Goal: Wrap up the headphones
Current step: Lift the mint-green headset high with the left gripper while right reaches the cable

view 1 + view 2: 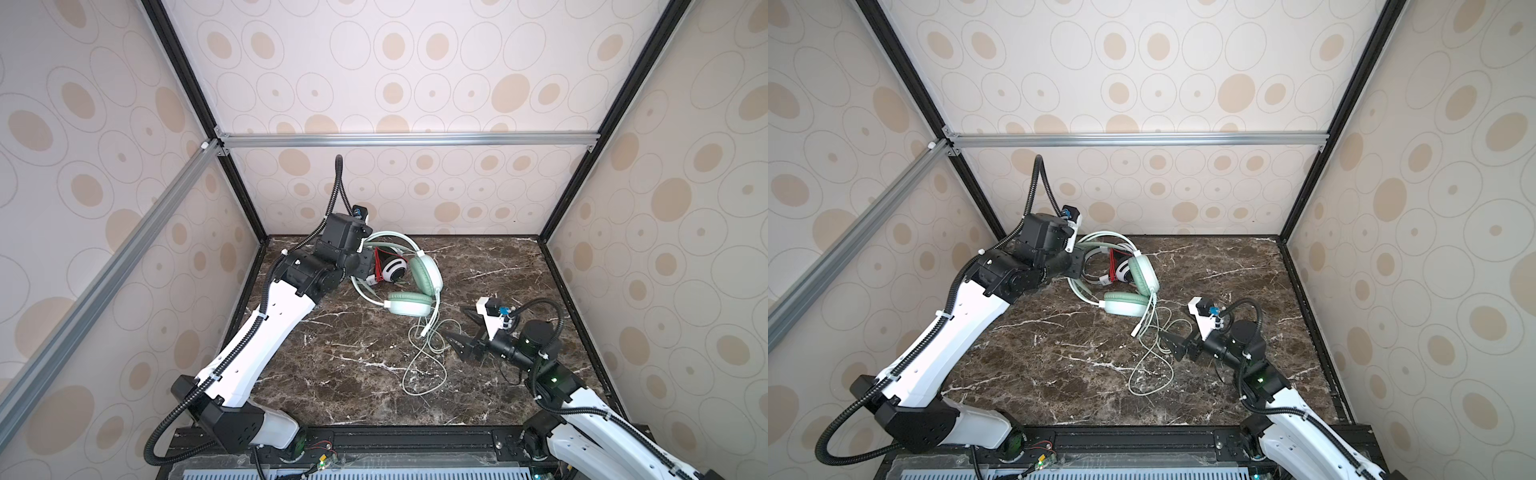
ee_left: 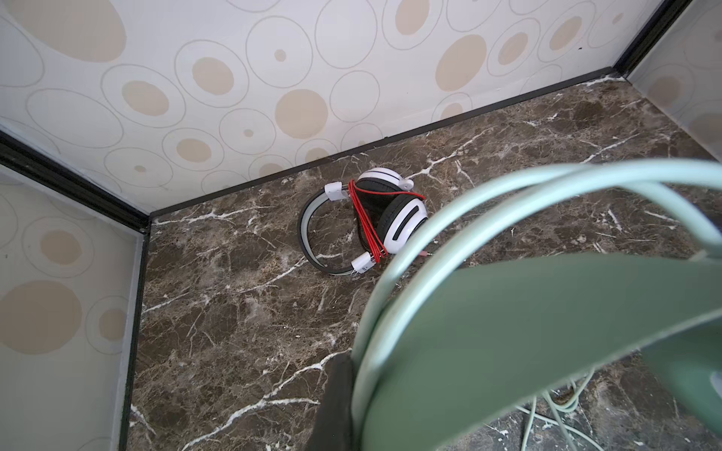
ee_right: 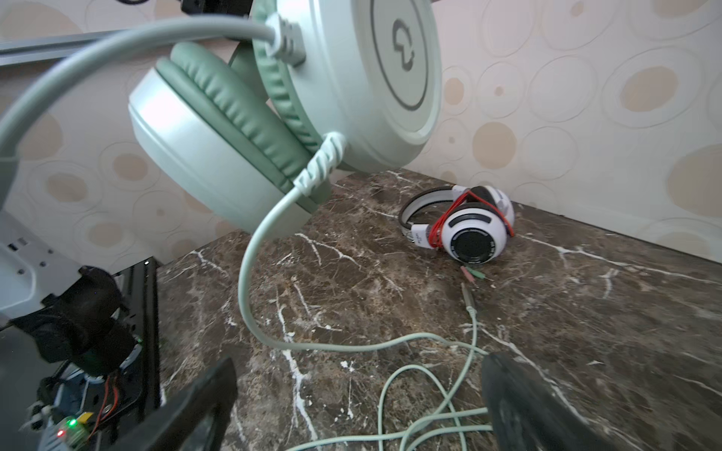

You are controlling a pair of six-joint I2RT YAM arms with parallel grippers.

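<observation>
— Walls (image 1: 415, 83) papered with beige ovals close in three sides. What carries everything?

— A dark brown marbled tabletop (image 1: 519, 291).

— Where are the arms?

— The left arm (image 1: 282, 316) reaches toward the back left corner. The right arm (image 1: 598, 432) sits low on the near right side.

— And the left tool (image 2: 347, 375)?

— Pressed together on the headband of the mint-green headset (image 3: 351, 78). The right wrist view shows that headset hanging clear of the tabletop, ear cups lowest and close together.

— The right tool (image 1: 452, 320)?

— Spread wide and pinching nothing, low over the tabletop and facing the loose cord.

— Where is the white headset (image 2: 402, 222)?

— It lies on its side on the tabletop near the back wall. In both top views the mint headband arcs over it.

— The cords?

— The green cord (image 1: 424, 357) drops from an ear cup and lies in loose loops on the tabletop just ahead of the right tool. Whether a finger touches it, I cannot tell. The thin red cord (image 2: 363, 222) is wound across the white headset's cups and headband ends.

— Anything smaller?

— Two small plugs (image 3: 474, 275), one pink and one green, lie just beside the white ear cup.
</observation>
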